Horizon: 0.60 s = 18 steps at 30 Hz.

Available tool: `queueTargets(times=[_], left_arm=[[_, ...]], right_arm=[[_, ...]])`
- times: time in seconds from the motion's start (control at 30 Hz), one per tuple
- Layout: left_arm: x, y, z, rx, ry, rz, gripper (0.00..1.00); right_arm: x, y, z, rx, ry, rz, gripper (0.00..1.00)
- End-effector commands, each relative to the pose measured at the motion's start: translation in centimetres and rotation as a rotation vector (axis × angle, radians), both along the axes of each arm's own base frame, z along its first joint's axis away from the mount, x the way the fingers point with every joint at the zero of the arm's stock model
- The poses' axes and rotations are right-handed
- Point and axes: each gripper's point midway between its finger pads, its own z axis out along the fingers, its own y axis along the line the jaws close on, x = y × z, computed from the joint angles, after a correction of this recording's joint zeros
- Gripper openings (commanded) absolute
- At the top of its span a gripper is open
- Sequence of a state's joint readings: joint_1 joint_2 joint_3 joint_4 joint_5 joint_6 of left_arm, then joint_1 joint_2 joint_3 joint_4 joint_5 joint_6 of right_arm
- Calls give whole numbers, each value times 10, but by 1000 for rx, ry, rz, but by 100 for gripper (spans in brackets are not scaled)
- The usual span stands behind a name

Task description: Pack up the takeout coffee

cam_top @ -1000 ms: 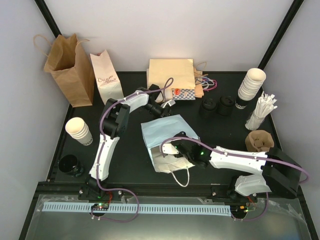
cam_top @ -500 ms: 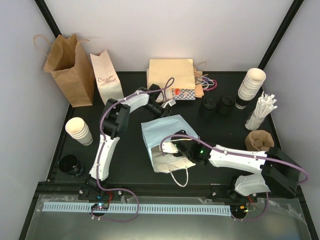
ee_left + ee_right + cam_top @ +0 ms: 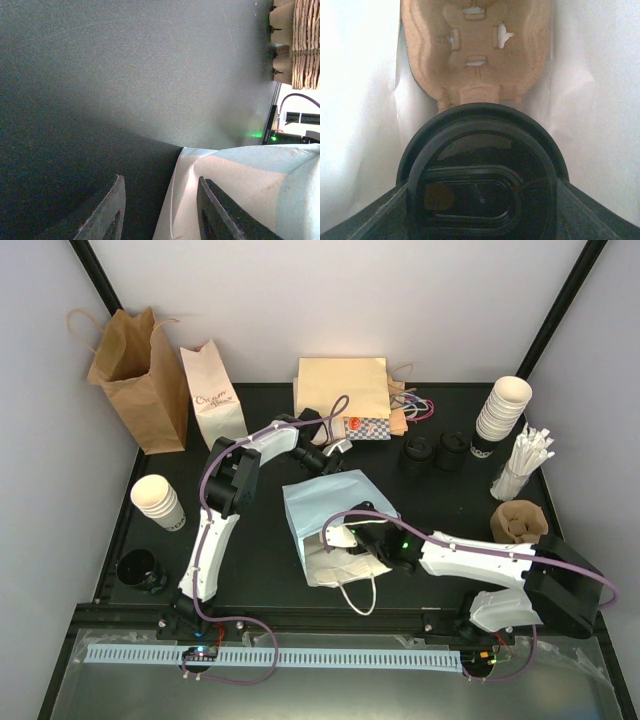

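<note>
Right gripper at blue bag mouth

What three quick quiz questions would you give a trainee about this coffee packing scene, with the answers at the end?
1. True or false: the right arm's jaws are holding the takeout coffee, its black lid facing the wrist camera.
2. What lies inside the light blue bag, just beyond the cup? A: a pulp cup carrier. B: a banana. C: a spoon.
3. Fill in: the light blue bag is not standing; it lies on its ____ on the table.

Key: 1 true; 2 A; 3 side.
</note>
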<state>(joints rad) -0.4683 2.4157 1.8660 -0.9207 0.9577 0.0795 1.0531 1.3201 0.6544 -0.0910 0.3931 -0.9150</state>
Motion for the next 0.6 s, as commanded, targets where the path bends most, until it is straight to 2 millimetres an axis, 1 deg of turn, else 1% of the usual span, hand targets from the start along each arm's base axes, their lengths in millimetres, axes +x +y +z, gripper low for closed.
queueTargets(times=[0.0, 0.27, 0.33, 0.43, 0.57], left_arm=[[-61, -27, 15, -31, 147, -126, 42], [-61, -27, 13, -27, 149, -124, 42], [-61, -27, 13, -27, 150, -124, 42], [-61, -27, 12, -21, 151, -123, 42], [-61, -27, 12, -20, 149, -121, 42]], right_arm=[[-15, -36, -60, -193, 110, -9, 34], [-9, -34, -54, -175, 76, -21, 35], [-13, -28, -51, -146, 107, -13, 36], [-25, -23, -50, -128, 187, 19, 36], [-25, -25, -55, -142, 190, 12, 36]])
